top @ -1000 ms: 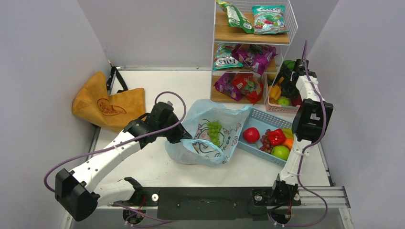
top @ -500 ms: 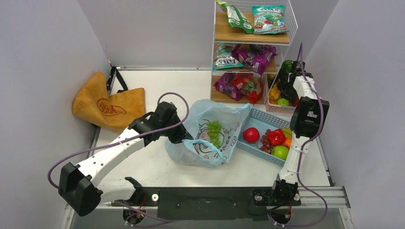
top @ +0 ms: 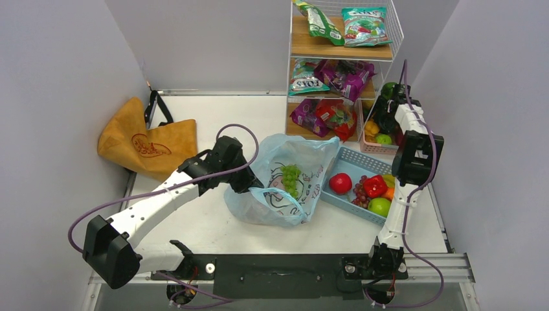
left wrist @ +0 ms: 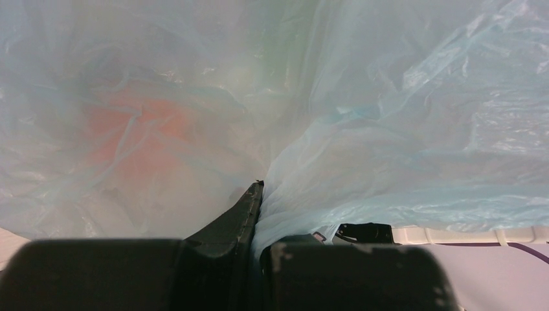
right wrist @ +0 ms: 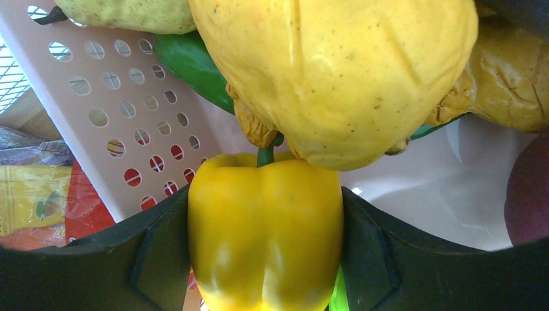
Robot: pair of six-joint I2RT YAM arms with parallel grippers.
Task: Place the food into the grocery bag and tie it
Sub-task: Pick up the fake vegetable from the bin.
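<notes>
The left gripper (top: 248, 184) is closed on the left rim of the grocery bag (top: 304, 162), with plastic pinched between its 2 fingers (left wrist: 234, 220). The bag lies open at the table centre, with green grapes (top: 291, 178) inside. The right gripper (right wrist: 265, 254) clamps a yellow pepper (right wrist: 265, 217) in the pink basket (right wrist: 129, 123).

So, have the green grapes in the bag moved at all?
No; the green grapes sit just as far left of the blue basket as before.

Pale lilac walls (top: 58, 97), white tabletop (top: 201, 227), wire rack (top: 311, 48) with wooden shelves, even light
</notes>
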